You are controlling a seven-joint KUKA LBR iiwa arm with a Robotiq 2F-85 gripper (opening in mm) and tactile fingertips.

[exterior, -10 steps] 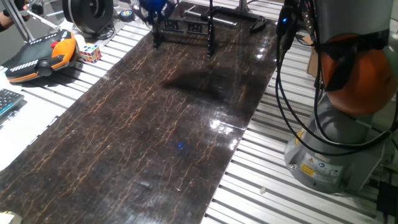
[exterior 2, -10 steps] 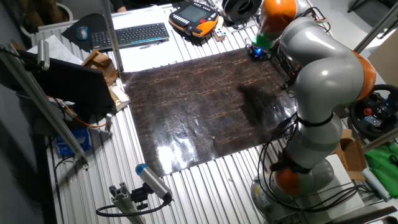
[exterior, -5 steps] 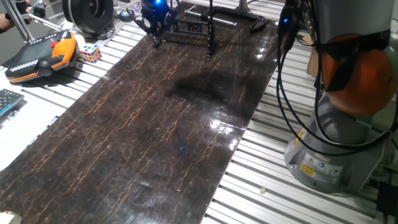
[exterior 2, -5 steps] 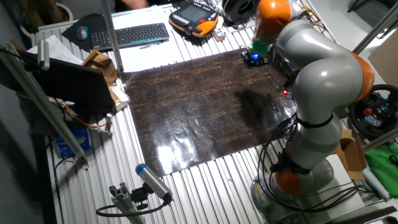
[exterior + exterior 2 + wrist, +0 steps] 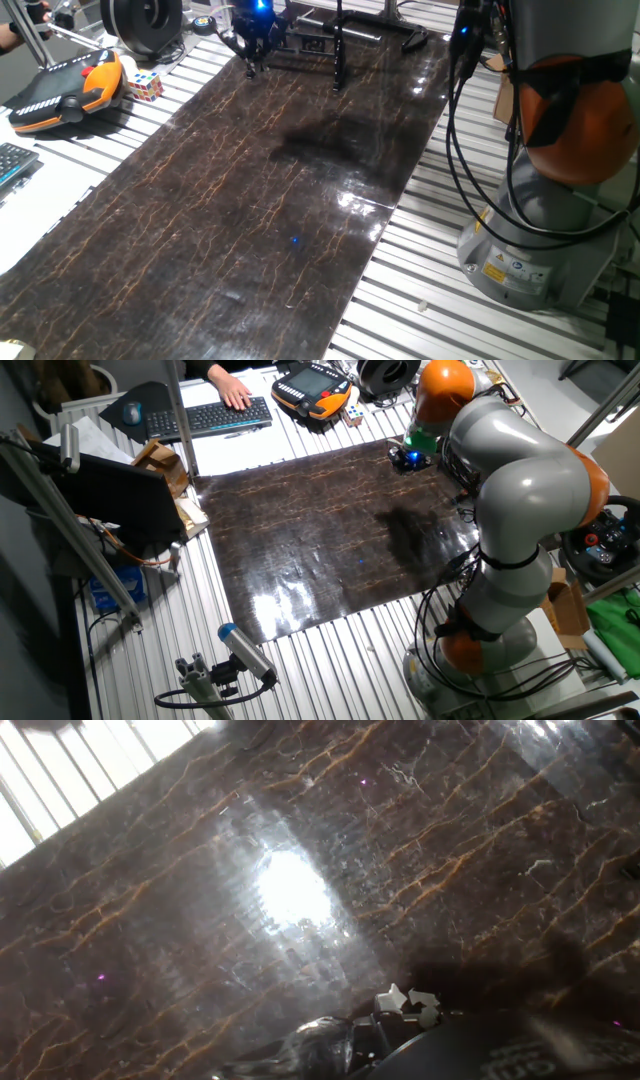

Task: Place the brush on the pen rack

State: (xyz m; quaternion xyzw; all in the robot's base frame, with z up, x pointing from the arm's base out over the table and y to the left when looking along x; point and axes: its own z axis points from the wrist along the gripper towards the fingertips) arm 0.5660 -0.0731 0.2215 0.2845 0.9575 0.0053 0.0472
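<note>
A dark marble-patterned mat [image 5: 260, 200] with orange veins covers the middle of a slatted metal table [image 5: 420, 260]. At its far left corner, an orange-and-black teach pendant [image 5: 65, 90] lies beside a small colour cube [image 5: 143, 84], with a black filament spool [image 5: 140, 22] behind. In the other fixed view, a person's hand [image 5: 232, 392] rests on a black keyboard [image 5: 210, 416] near a computer mouse [image 5: 131, 413].

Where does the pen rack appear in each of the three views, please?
One fixed view: pen rack at the top centre, at the dark mat's far end.
The other fixed view: mostly hidden behind the arm, upper right.
Hand view: not in it.
Shared landmark: the dark marbled mat.
</note>
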